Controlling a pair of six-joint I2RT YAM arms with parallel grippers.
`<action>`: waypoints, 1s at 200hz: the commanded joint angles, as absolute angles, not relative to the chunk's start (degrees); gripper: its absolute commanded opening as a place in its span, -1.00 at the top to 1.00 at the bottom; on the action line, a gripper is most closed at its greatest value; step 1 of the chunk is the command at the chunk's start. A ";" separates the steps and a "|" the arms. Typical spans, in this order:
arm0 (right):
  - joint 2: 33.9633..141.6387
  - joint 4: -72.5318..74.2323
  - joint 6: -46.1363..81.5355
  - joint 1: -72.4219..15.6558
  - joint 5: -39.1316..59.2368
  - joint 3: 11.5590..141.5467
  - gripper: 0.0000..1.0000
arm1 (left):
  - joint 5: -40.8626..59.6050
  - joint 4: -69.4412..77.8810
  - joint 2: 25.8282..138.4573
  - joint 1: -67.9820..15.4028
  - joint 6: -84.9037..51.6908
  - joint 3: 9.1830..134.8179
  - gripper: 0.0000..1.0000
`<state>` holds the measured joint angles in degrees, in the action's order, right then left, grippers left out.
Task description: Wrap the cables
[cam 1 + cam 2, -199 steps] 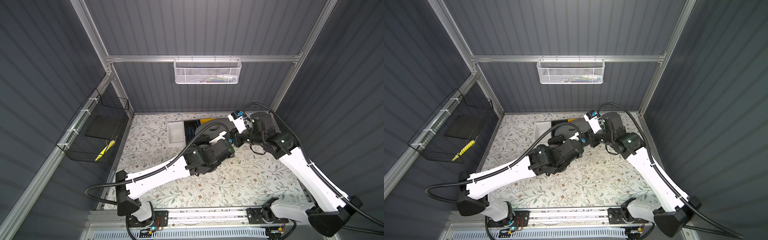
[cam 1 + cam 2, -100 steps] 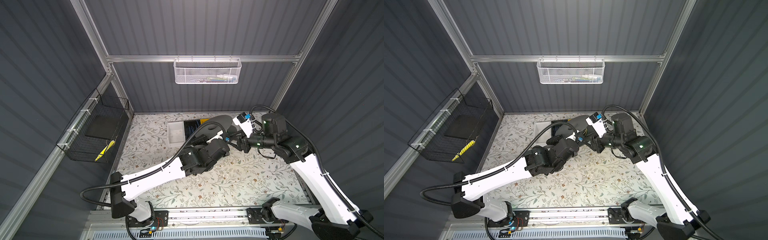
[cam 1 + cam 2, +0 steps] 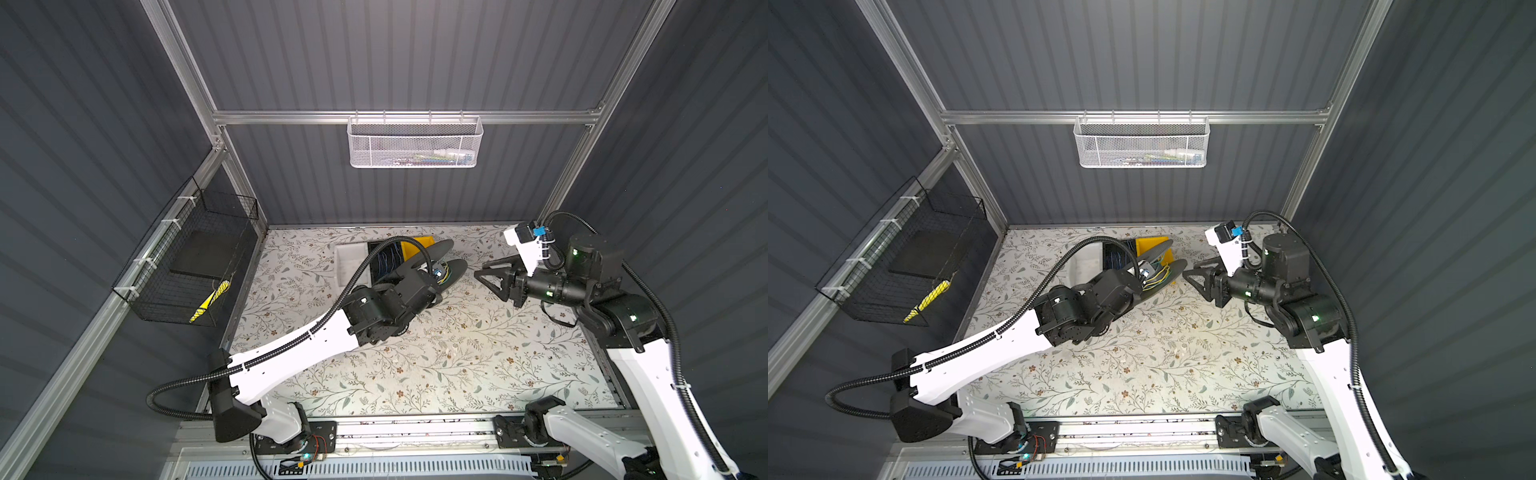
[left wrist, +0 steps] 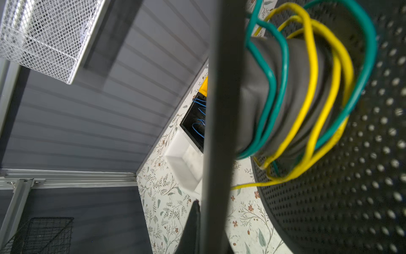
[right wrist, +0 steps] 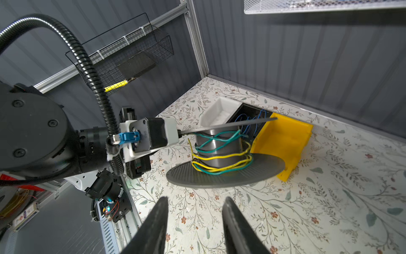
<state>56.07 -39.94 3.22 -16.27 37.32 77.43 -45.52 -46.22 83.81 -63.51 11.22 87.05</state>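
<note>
Yellow insulation over a very thin core: expect the yellow wire (image 5: 219,156) to be almost weightless, slick and springy. It will keep a coiled shape of its own, and a slack turn will likely pop off the drum once tension drops.

It lies in several loose, uneven loops round the grey drum of the spool (image 5: 252,173), mostly low down against the perforated lower flange. There it crosses and tangles with a green wire (image 5: 211,140) that sits higher up (the left wrist view shows both standing off the drum rather than lying snug).

A short yellow tail (image 5: 189,146) sticks up free beside the drum. Pinch there, across the strand and close to where it leaves the last turn. Squeeze firmly, because something this thin could slide between the pads.

The spool is at the back of the table (image 5: 318,209), just in front of the yellow bin (image 5: 285,140) and the black tray (image 5: 252,112). Your left gripper (image 4: 208,228) is clamped tight on the rim of the spool's upper flange. Your right gripper (image 5: 193,220) has its fingers spread with nothing between them, over bare table and apart from the spool.
</note>
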 commanded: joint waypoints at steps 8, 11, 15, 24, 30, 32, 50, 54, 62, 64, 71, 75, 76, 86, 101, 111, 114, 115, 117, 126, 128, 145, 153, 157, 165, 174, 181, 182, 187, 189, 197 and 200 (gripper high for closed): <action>55.28 -34.73 9.23 -12.94 38.78 73.61 0.32 | -43.59 -45.29 84.53 -61.82 6.65 88.66 1.00; 55.28 -34.33 9.77 -12.54 38.93 73.24 0.33 | -43.22 -45.88 84.93 -61.80 6.27 88.94 1.00; 55.35 -33.98 10.55 -11.94 39.09 72.74 0.33 | -42.31 -46.94 85.29 -61.71 5.65 89.42 1.00; 55.54 -33.22 12.10 -10.62 39.42 71.83 0.31 | -38.33 -47.82 85.62 -61.15 4.89 89.91 1.00; 55.72 -32.93 12.99 -9.82 39.40 71.21 0.31 | -33.91 -47.75 85.52 -60.31 4.29 90.03 1.00; 55.72 -32.86 13.31 -9.55 39.42 70.98 0.31 | -32.47 -47.97 85.52 -59.92 3.95 90.18 1.00; 55.59 -31.92 15.46 -7.26 40.28 69.21 0.33 | -17.37 -50.92 86.28 -54.61 -1.39 91.98 1.00; 55.35 -31.62 15.95 -6.71 40.46 68.85 0.34 | -13.48 -51.13 86.29 -53.37 -2.69 91.83 1.00; 54.91 -30.76 16.95 -5.50 41.13 68.02 0.35 | -7.05 -50.03 85.90 -51.60 -4.88 90.71 1.00; 54.75 -30.52 17.27 -5.18 41.29 67.74 0.35 | -5.67 -49.60 85.77 -51.29 -5.29 90.31 1.00; 54.44 -29.57 18.14 -4.15 42.04 67.02 0.35 | -1.47 -48.19 85.28 -50.05 -7.43 88.95 1.00; 54.32 -29.18 18.66 -3.55 42.52 66.69 0.36 | 0.83 -47.39 85.08 -49.23 -8.83 88.01 1.00; 54.28 -29.18 18.74 -3.36 42.66 66.61 0.36 | 1.56 -47.16 84.99 -48.96 -9.16 87.82 1.00; 54.29 -28.46 19.62 -2.01 44.47 66.02 0.37 | 7.58 -43.43 83.96 -47.08 -12.86 84.55 1.00; 54.48 -27.17 21.09 -0.52 47.68 65.16 0.38 | 17.50 -34.64 82.42 -44.22 -19.78 76.91 1.00; 54.62 -25.98 22.15 -0.02 49.76 64.49 0.38 | 23.51 -28.66 82.02 -42.83 -24.73 72.29 1.00; 54.66 -25.68 22.40 0.00 50.22 64.31 0.38 | 24.77 -26.71 81.89 -42.62 -26.27 70.89 1.00; 54.67 -25.63 22.49 0.00 50.38 64.28 0.38 | 25.17 -26.10 81.86 -42.54 -26.76 70.51 1.00; 54.71 -25.50 22.61 0.00 50.61 64.23 0.38 | 26.00 -24.56 81.77 -42.43 -27.72 69.51 1.00; 54.84 -25.14 22.93 0.01 51.63 63.78 0.38 | 28.79 -18.62 81.27 -42.13 -31.60 65.83 1.00; 54.89 -25.05 22.98 0.00 51.84 63.60 0.38 | 29.19 -17.53 81.18 -42.04 -32.29 65.06 1.00; 55.17 -25.08 23.04 0.00 53.05 62.65 0.38 | 31.64 -9.29 80.73 -42.08 -37.15 60.24 1.00; 55.40 -25.20 23.02 0.00 53.70 62.18 0.38 | 32.73 -6.86 80.85 -41.99 -38.60 58.70 1.00; 55.54 -25.27 23.02 -0.08 54.01 61.92 0.38 | 33.21 -5.44 80.81 -41.97 -39.33 57.83 1.00; 55.91 -25.50 23.03 -0.15 54.60 61.46 0.38 | 34.49 -2.21 81.02 -42.01 -41.03 56.10 1.00; 56.53 -26.26 22.65 -0.63 54.73 61.17 0.38 | 36.05 1.17 81.48 -42.01 -42.94 54.15 1.00; 57.13 -27.70 21.82 -1.33 53.93 61.17 0.38 | 37.04 3.39 81.94 -42.02 -44.11 52.75 1.00; 57.22 -27.87 21.68 -1.41 53.73 61.17 0.38 | 37.15 3.71 82.01 -42.06 -44.29 52.48 1.00; 57.70 -28.96 20.97 -2.20 52.74 61.23 0.38 | 37.46 5.27 82.35 -42.04 -45.31 51.40 1.00; 57.91 -29.54 20.75 -2.48 52.32 61.32 0.38 | 37.69 5.84 82.44 -41.95 -45.80 50.93 1.00; 58.73 -31.37 19.62 -4.02 50.39 61.51 0.38 | 38.40 9.22 82.81 -42.02 -47.30 48.94 1.00; 59.12 -31.96 19.26 -4.72 49.76 61.60 0.39 | 38.51 10.25 82.89 -41.97 -47.70 48.14 1.00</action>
